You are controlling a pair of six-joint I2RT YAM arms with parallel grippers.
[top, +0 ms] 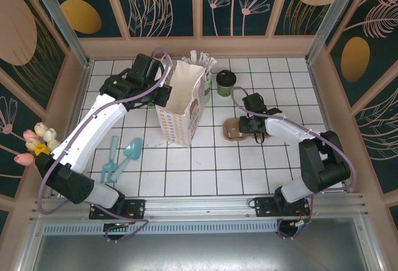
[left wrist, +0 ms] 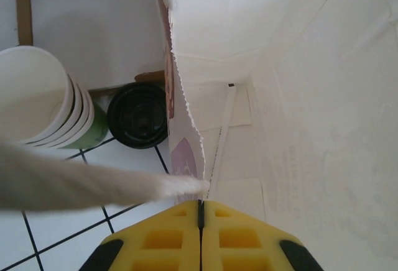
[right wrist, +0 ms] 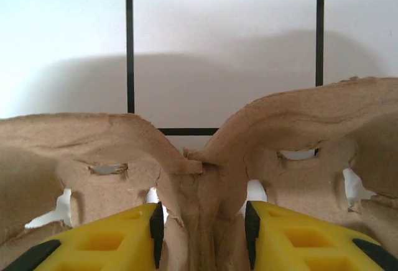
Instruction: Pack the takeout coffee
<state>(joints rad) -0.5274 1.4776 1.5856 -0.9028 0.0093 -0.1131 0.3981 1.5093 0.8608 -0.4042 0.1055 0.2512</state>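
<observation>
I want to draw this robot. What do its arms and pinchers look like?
Both the left arm and right arm have smooth white tubes joined by chunky black joints, with a lilac cable looping along each. The left gripper and right gripper have yellow fingers with square pockets and black edges.

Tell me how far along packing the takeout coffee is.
Done: the white paper bag stands upright, its rim pinched by the shut left gripper. In hand: the right gripper straddles the centre ridge of the brown pulp cup carrier; grip unclear. Remaining: the green paper cup with black lid sits on the table, outside carrier and bag.
</observation>
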